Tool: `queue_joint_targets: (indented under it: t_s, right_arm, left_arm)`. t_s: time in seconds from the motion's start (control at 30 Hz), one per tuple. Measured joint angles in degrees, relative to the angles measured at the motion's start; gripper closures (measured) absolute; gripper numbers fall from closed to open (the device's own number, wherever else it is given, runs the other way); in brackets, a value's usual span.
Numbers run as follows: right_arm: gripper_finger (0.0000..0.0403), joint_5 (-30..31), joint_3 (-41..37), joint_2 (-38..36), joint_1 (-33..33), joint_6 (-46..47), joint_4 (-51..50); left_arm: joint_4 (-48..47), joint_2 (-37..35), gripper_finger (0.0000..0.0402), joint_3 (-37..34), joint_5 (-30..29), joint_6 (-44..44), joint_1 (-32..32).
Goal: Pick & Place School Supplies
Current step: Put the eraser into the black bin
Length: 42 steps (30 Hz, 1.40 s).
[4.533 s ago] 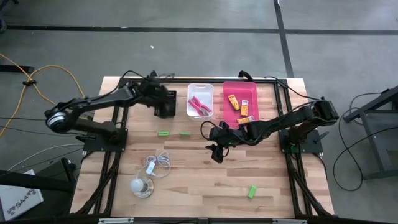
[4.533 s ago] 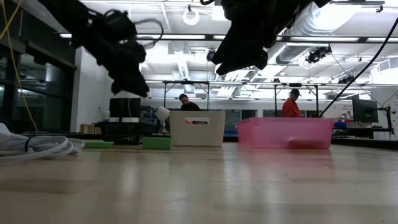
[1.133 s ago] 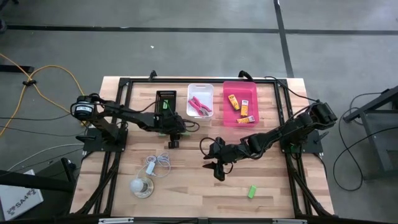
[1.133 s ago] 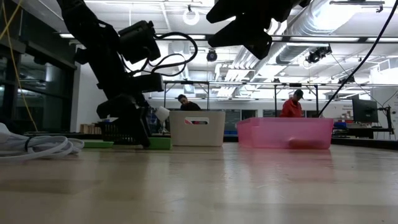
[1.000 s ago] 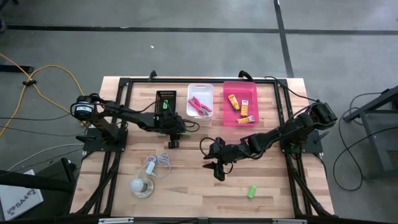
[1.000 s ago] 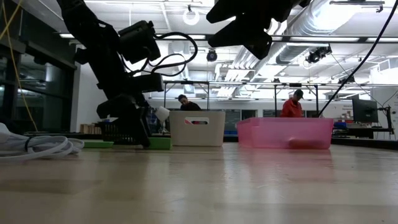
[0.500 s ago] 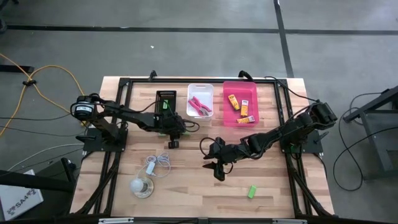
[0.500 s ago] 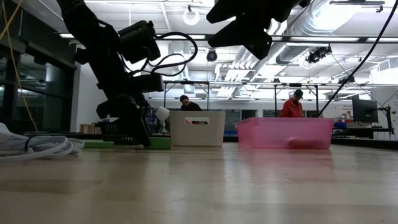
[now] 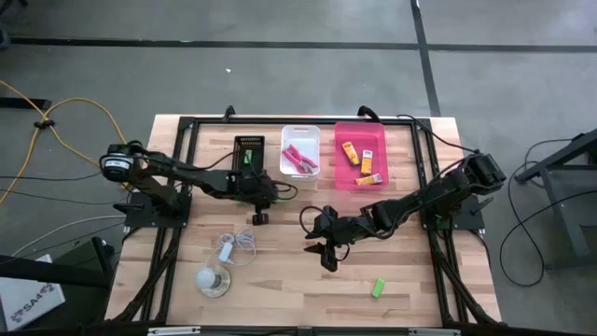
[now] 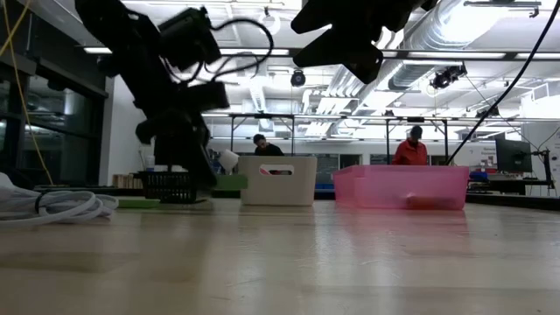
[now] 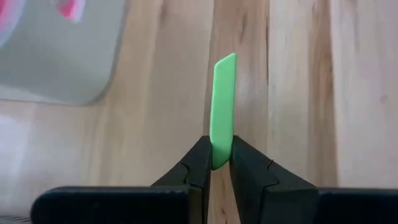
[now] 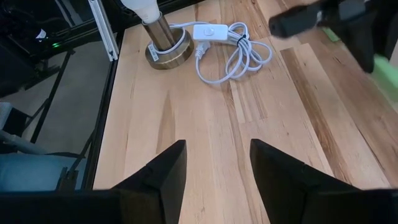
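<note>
Your left gripper (image 11: 221, 165) has its fingers pinched on one end of a flat green piece (image 11: 223, 106); the rest of that piece sticks out past the fingertips over the wooden table (image 9: 280, 271). From overhead, this gripper (image 9: 260, 213) sits just in front of the white bin (image 9: 300, 149), slightly toward the black basket (image 9: 248, 147) side.

In the low view the left arm's wrist hangs above the tabletop in front of the black basket (image 10: 166, 185), with a bit of green (image 10: 229, 182) showing beside the white bin (image 10: 277, 179).

Your right gripper (image 9: 327, 259) hovers well in front of the white bin, toward the table's middle, fingers (image 12: 155, 174) partly open with nothing between them. Its wrist camera looks across bare wood at a lamp base (image 12: 163, 45) and a coiled white cord (image 12: 231, 48).

Supplies, placed against the white bin:
- Pink-handled pliers (image 9: 299, 159) lie inside it.
- Pink tray (image 9: 360, 155) stands right beside it, on the right arm's side; yellow-orange packets (image 9: 350, 152) lie in that tray.
- Another green piece (image 9: 377, 287) lies well away, near the front edge on the right arm's side.
- Green also shows in the black basket (image 9: 247, 157).

Two people stand in the room behind the table; one wears red (image 10: 409, 150).
</note>
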Motion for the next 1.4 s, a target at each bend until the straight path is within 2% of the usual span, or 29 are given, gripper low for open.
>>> queue_joint_targets:
  t_s: [0.13, 0.33, 0.43, 0.57, 0.73, 0.97, 1.4]
  right_arm:
    - [0.0237, 0.00, 0.00, 0.00, 0.02, 0.00, -0.12]
    - [0.0237, -0.04, 0.00, 0.00, 0.22, 0.02, -0.28]
    - [0.0237, -0.02, 0.00, 0.00, 0.22, 0.02, -0.27]
    - [0.0237, -0.02, 0.00, 0.00, 0.22, 0.02, -0.26]
    - [0.0237, -0.02, 0.00, 0.00, 0.22, 0.04, -0.20]
    - [0.0237, 0.00, 0.00, 0.00, 0.22, 0.17, -0.17]
    - [0.0237, 0.00, 0.00, 0.00, 0.22, 0.04, -0.04]
  left_arm:
    - [-2.64, -5.13, 0.0363, 0.00, -0.88, -1.51, -0.05]
    - [-12.67, -15.02, 0.0363, 0.02, -8.71, -3.37, 1.41]
    - [-17.11, -19.49, 0.0364, 0.02, -11.69, -4.92, 3.84]
    - [-20.42, -22.75, 0.0364, 0.02, -12.20, -9.43, 9.49]
    - [-22.93, -22.00, 0.0364, 0.04, -11.52, -14.70, 17.94]
    - [-23.96, -18.15, 0.0364, 0.04, -4.48, -16.21, 26.31]
    - [-21.87, -15.17, 0.0364, 0.04, -3.36, -16.18, 27.59]
